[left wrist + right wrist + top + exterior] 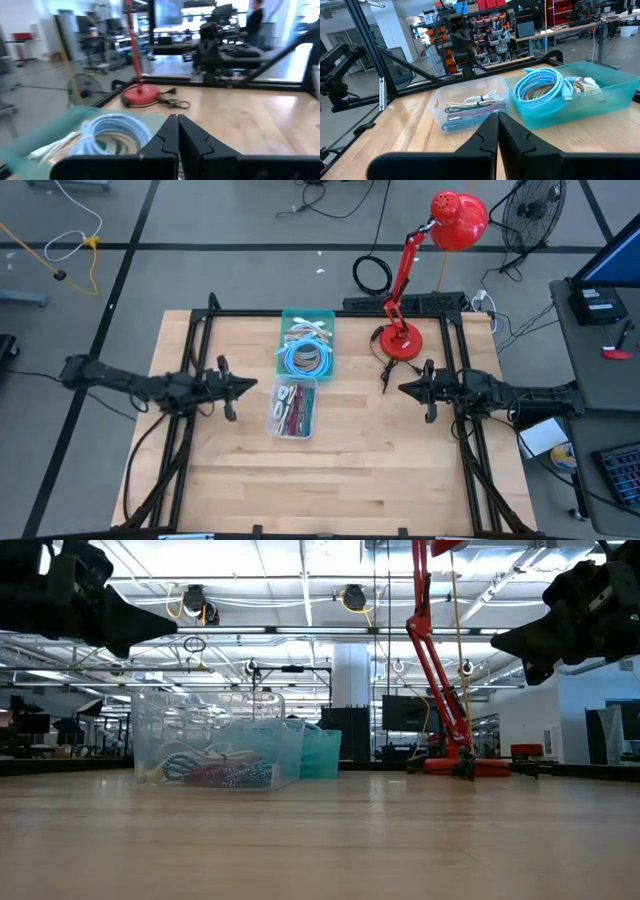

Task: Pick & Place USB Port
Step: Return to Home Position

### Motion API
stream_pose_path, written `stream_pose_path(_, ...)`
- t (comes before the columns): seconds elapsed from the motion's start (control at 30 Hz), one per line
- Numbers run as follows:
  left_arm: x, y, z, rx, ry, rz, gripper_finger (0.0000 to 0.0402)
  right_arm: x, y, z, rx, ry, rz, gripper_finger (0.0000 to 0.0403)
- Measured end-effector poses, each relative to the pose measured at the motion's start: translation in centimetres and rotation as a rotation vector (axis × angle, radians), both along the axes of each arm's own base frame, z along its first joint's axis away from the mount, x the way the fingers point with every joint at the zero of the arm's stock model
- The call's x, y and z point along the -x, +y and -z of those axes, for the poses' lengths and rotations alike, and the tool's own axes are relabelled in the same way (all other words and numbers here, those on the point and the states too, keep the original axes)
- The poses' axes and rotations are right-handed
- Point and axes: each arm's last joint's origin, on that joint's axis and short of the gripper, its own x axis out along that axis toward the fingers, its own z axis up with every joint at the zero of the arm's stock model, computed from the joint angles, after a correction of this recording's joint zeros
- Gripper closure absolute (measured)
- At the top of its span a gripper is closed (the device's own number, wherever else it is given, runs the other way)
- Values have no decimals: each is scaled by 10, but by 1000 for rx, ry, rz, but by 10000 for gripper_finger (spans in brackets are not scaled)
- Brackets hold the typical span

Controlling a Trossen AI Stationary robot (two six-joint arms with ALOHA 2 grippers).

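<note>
High view: left pincer [250, 386] and right pincer [403, 389], each closed on nothing, hang either side of the bins. Blue rolled USB cables [305, 358] lie in the blue bin [308, 313]; a white tied cable [480, 98] lies in the transparent bin [270, 420]. Risk: a low retreat by the right arm could snag the lamp cord [175, 103] nearby; the left could nudge the light transparent bin. Cable count in either bin is illegible; the low view crops both arms
</note>
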Motion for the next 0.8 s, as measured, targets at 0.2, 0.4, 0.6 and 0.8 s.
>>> stream_pose_path(0.2, -2, 16, 1, 5, 3, 28, 401, 0, 0, 0, 0, 0, 0, 399)
stream_pose_path(0.4, -1, 26, 5, 18, 45, 48, 401, 0, 0, 0, 0, 0, 0, 400)
stream_pose_path(0.6, -1, 28, 6, -2, 51, 88, 401, 0, 0, 0, 0, 0, 0, 399)
stream_pose_path(0.8, 0, 28, 17, 25, 81, 59, 401, 0, 0, 0, 0, 0, 0, 401)
